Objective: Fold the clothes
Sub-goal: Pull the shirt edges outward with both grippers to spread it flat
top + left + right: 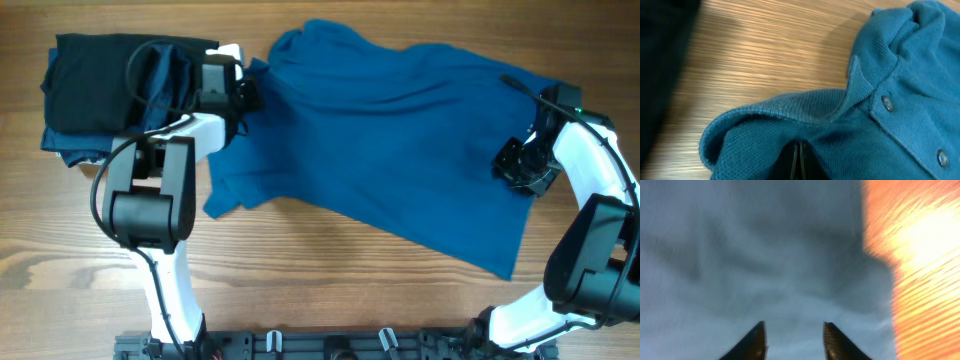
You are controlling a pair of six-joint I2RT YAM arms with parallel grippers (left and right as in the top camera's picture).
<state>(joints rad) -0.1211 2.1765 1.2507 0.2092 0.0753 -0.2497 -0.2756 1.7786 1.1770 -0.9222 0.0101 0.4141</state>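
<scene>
The left gripper (799, 160), clenched tight, appears to pinch a fold of the blue polo shirt (400, 130) beside its collar. The right gripper (792, 341) hovers, jaws parted, over the shirt's right edge; blur hides any contact. The shirt sprawls rumpled from the table's (300, 290) far edge toward its right side. No fold is made, so all the folding is left to do.

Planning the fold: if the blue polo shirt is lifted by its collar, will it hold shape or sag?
Probably sags: the blue polo shirt lies wrinkled and bunches into a soft ridge at the left gripper. It looks like thin knit, so likely light. Spread wide on the table, the rest would probably drag behind.
</scene>
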